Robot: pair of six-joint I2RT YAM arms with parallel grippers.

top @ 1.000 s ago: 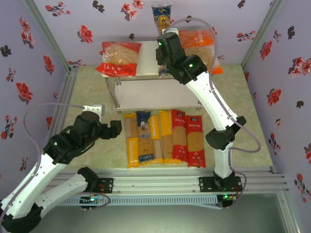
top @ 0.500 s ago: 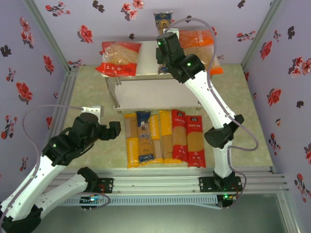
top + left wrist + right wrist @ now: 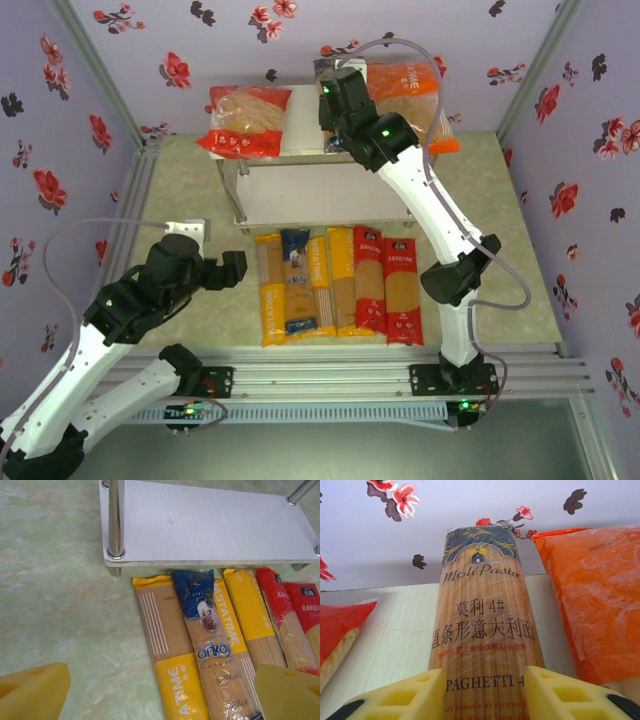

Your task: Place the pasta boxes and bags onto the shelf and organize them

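Note:
My right gripper [image 3: 482, 692] is opening around a blue-topped MoliPasta spaghetti pack [image 3: 481, 610], which lies lengthwise over the shelf's top board [image 3: 400, 630], between the red-ended bag [image 3: 340, 625] and the orange bag [image 3: 595, 590]. From above, the right gripper [image 3: 335, 82] covers most of that pack. Six long packs lie in a row on the table before the shelf [image 3: 300, 205], from a yellow pack [image 3: 272, 290] to a red pack [image 3: 402, 290]. My left gripper [image 3: 162, 695] hangs open above the bare table left of the pack row.
The shelf's lower board [image 3: 210, 525] is bare, with metal legs [image 3: 114, 520] at its corners. Flowered walls close the back and sides. Green table surface [image 3: 55, 595] lies free left of the pack row.
The right gripper has brought the blue-topped pack down from standing tall against the back wall to lying over the top shelf. The left arm has barely shifted.

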